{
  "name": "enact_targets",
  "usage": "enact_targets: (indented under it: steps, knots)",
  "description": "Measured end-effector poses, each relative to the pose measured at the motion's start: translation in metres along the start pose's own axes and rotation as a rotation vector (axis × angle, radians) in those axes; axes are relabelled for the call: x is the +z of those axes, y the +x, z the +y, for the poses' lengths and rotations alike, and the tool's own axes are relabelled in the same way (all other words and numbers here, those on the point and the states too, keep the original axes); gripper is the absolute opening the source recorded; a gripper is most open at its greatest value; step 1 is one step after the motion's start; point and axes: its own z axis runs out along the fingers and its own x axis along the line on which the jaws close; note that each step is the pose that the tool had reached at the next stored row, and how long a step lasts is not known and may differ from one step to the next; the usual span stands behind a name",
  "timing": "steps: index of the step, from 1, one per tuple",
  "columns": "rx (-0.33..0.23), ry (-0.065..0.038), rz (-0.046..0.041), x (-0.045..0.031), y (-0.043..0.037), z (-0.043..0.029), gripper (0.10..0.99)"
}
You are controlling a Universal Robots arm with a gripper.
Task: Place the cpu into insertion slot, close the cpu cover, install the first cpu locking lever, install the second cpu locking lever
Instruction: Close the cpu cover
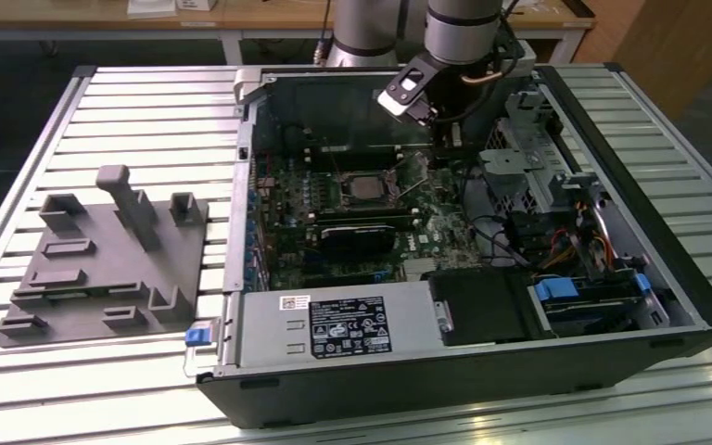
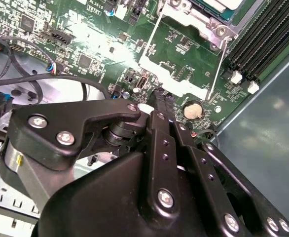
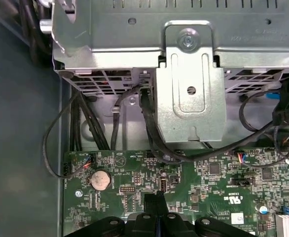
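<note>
Arm is down inside the open PC case (image 1: pixel 455 389) on the slatted table (image 1: pixel 146 111), w/ the gripper (image 2: pixel 163 98) low over the motherboard (image 2: pixel 85 49). The fingers (image 2: pixel 159 106) are pressed together, tips meeting, nothing held between them.

The cpu (image 1: pixel 365 189) sits in the insertion slot (image 1: pixel 338 189) mid-board, so placing looks done. The cpu cover (image 2: pixel 184 19) stands open, swung up off it toward the gripper. Two thin silvery strips run out from the socket: the side arms of the open cover, joined by a wide plate at the far end. The cover isn't shut yet, so my guess is the work is at the cover-closing stage.

Rel. to the fingers: the socket and cpu are near but apart, off past the fingertips. The tips are at the free edge of the open cover, just beside the coin cell (image 2: pixel 193 109).

To do it well: closed tips make a decent pusher. Catch the rod near its free end, press down and sideways so it slips under its hook, and keep off the coin cell and the memory slots (image 2: pixel 268 34). Push on the cover itself.
</note>
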Motion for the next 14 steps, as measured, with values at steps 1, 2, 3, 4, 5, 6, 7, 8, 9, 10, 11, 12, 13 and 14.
enact_targets:
  steps: [1,2,3,4,5,6,7,8,9,10,11,12,13,14]
  knots:
    - [0.000,0.000,0.0001,0.0008,0.0009,-0.0001,0.106]
    - [0.000,0.003,0.0003,0.0054,0.0062,-0.0007,0.106]
    - [0.000,0.003,0.0002,0.0055,0.0063,-0.0007,0.106]
    - [0.000,0.004,0.0001,0.0054,0.0063,-0.0008,0.106]
    - [0.000,0.004,0.0000,0.0054,0.0062,-0.0008,0.106]
    - [0.000,0.004,0.0000,0.0054,0.0063,-0.0008,0.106]
    - [0.000,0.004,0.0000,0.0054,0.0063,-0.0008,0.106]
    - [0.000,0.010,-0.0004,0.0054,0.0063,-0.0007,0.106]
    - [0.000,0.022,-0.0009,0.0056,0.0063,-0.0006,0.106]
    - [-0.001,0.041,-0.0013,0.0058,0.0063,-0.0003,0.106]
    - [-0.001,0.058,-0.0022,0.0060,0.0063,0.0000,0.106]
    - [-0.001,0.076,-0.0030,0.0062,0.0063,0.0003,0.106]
    - [-0.001,0.095,-0.0038,0.0064,0.0063,0.0006,0.106]
    - [-0.002,0.112,-0.0045,0.0066,0.0063,0.0009,0.106]
